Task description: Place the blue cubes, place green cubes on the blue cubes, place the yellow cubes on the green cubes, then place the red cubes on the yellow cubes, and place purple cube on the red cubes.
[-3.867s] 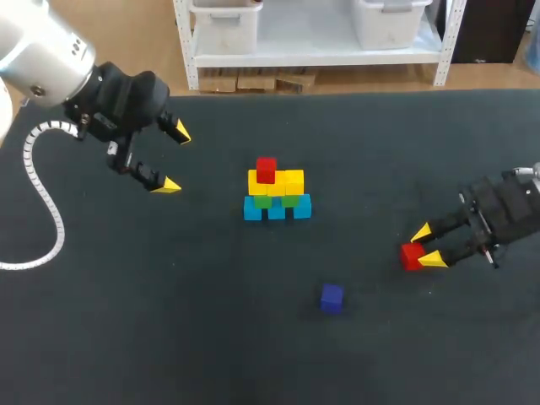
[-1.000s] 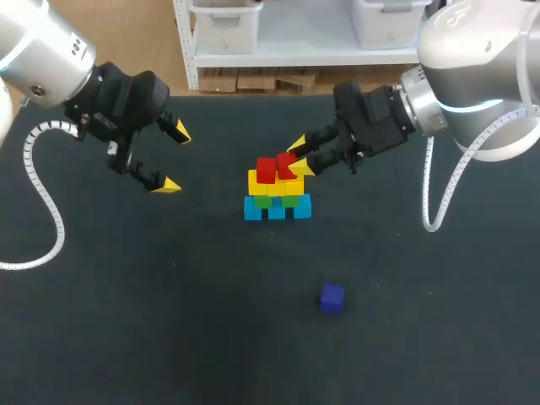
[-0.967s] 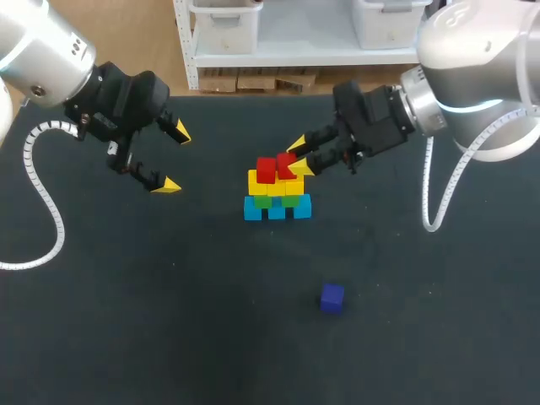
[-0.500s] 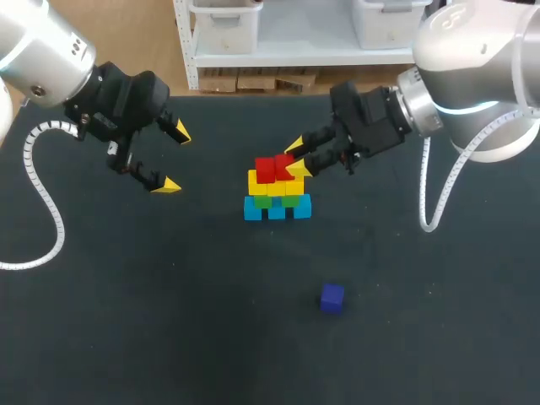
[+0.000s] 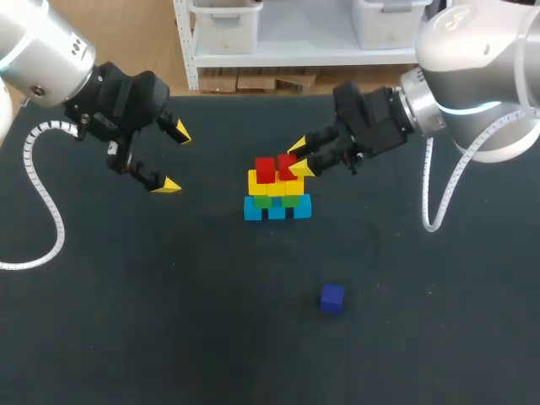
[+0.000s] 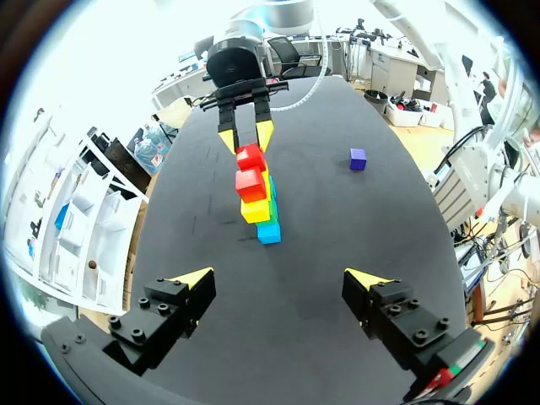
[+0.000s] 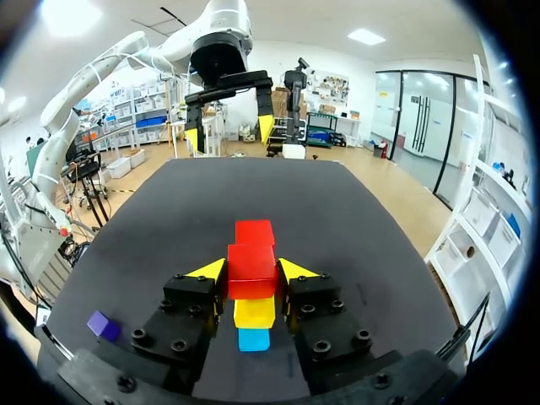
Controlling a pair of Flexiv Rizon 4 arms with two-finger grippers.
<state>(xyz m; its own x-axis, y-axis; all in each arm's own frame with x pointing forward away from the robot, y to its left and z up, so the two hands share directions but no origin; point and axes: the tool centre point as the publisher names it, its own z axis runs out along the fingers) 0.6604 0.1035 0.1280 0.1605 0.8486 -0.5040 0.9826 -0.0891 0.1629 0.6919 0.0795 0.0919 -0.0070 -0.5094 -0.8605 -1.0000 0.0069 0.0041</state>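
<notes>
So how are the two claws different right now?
The left claw is wide open and holds nothing; the right claw is shut on a red cube. The left claw hangs off to one side of the stack, while the right claw is at its top, with its red cube next to a second red cube. Both claws have black fingers with yellow tips.
</notes>
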